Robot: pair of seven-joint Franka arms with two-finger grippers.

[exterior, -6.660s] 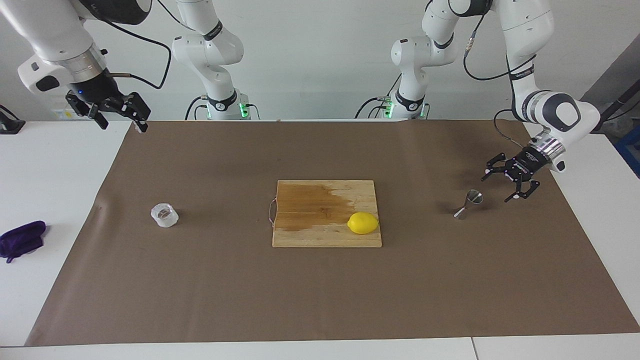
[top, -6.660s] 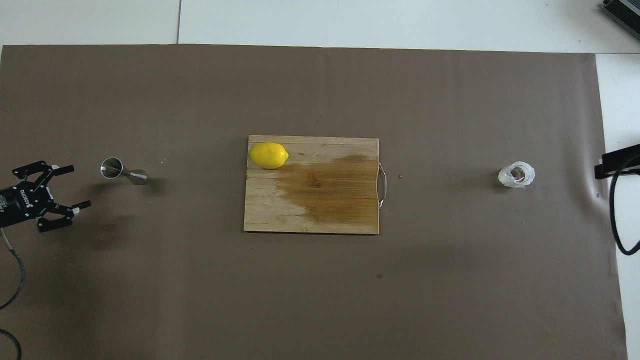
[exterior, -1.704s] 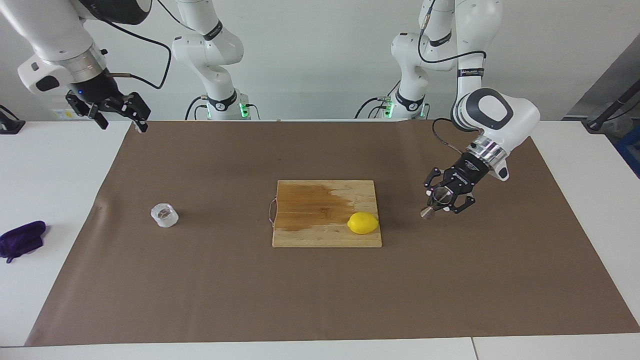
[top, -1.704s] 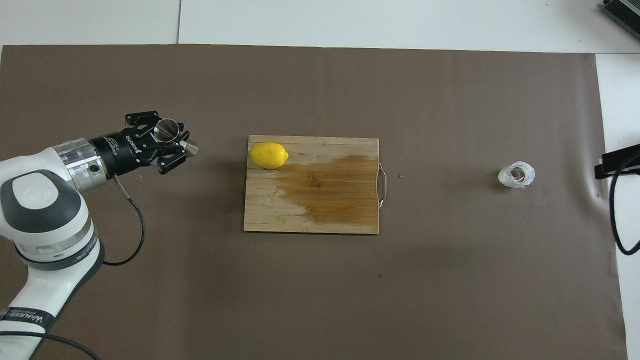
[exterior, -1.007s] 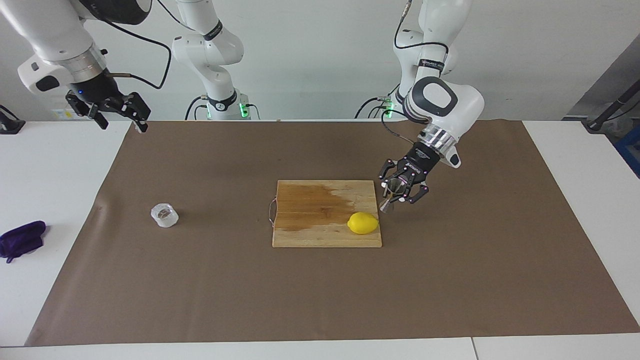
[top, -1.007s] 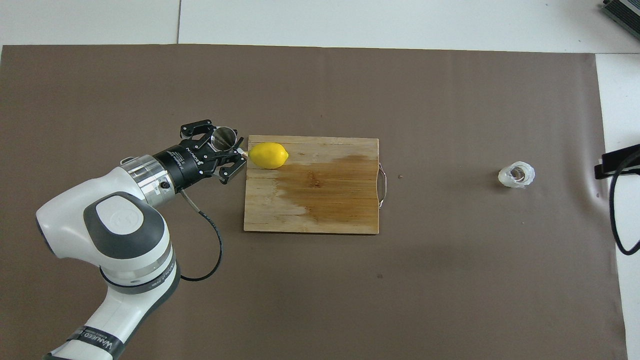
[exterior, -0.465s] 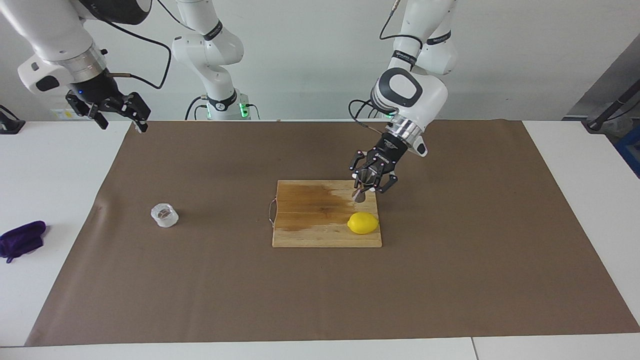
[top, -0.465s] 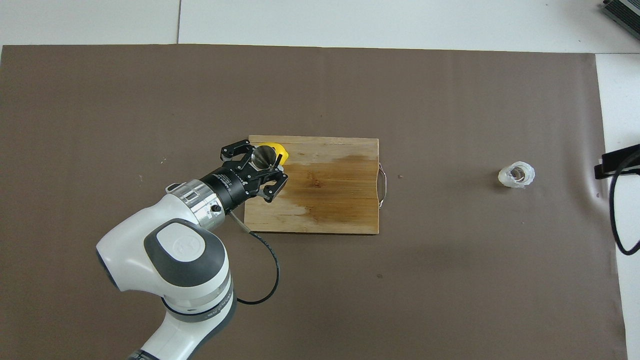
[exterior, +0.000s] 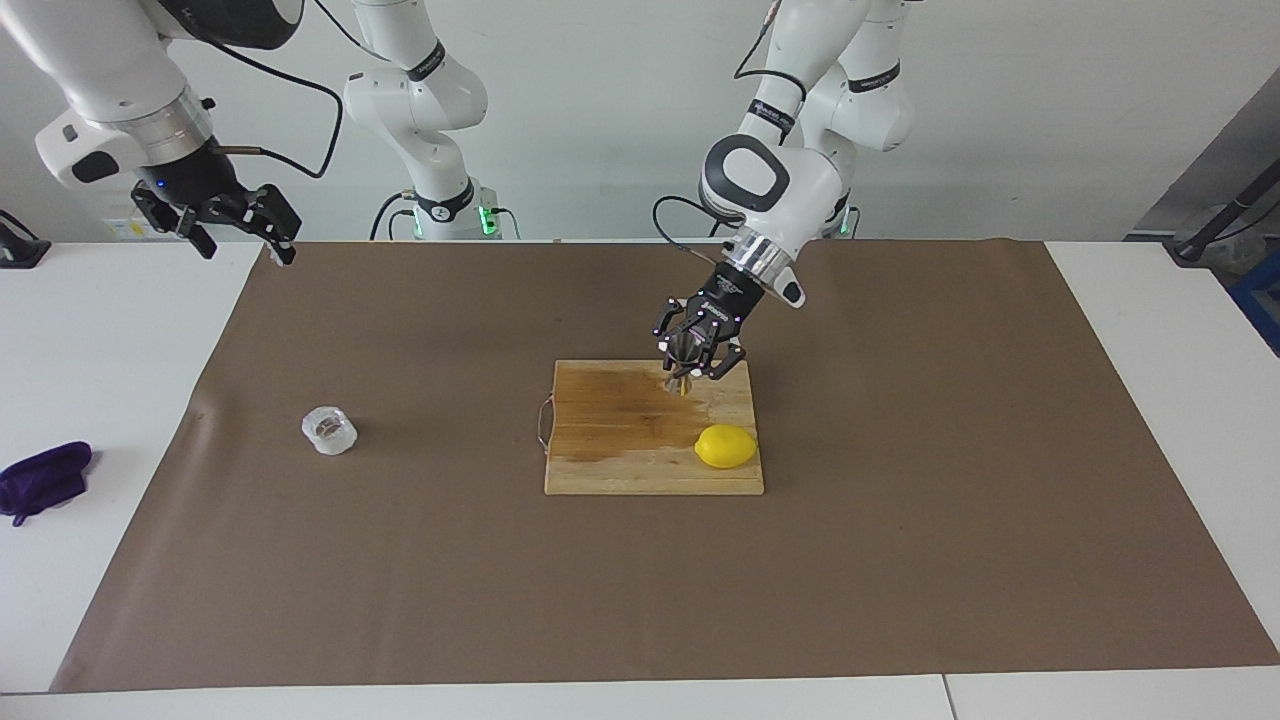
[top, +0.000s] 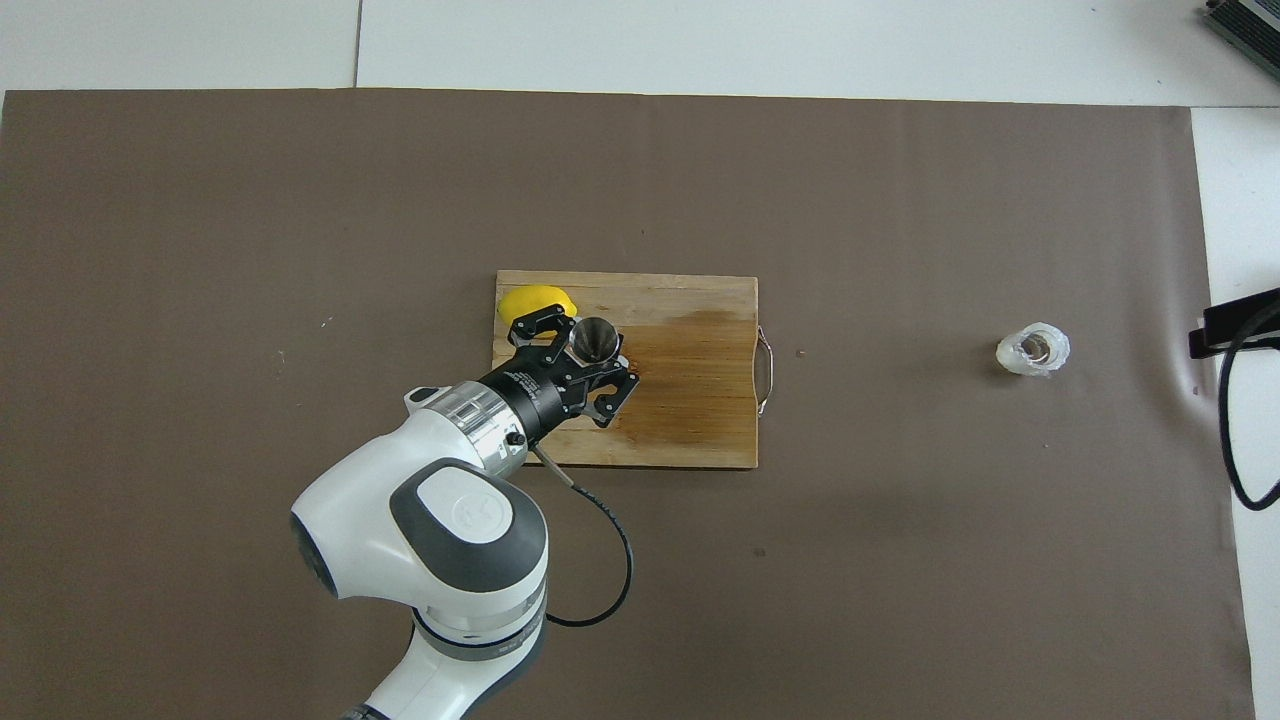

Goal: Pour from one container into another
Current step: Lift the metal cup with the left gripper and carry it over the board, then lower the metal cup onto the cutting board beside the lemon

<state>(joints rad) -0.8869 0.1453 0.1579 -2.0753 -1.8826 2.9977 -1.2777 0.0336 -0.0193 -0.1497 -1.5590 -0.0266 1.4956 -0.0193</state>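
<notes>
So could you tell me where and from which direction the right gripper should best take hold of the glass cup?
The glass cup stands upright on the brown paper, nothing crowding it. I would grip its faceted side wall across the middle, coming in level from the right arm's end of the table: it is squat and round, so a low sideways grip probably holds steadier for tipping.

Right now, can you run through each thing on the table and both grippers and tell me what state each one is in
Left gripper: shut on the jigger, over the cutting board.
Jigger: held, upright.
Right gripper: open, empty, waiting above the mat's side edge.
Glass cup: upright on the mat, untouched.
Lemon: lying on the board.
Cutting board: flat, darkly stained.
</notes>
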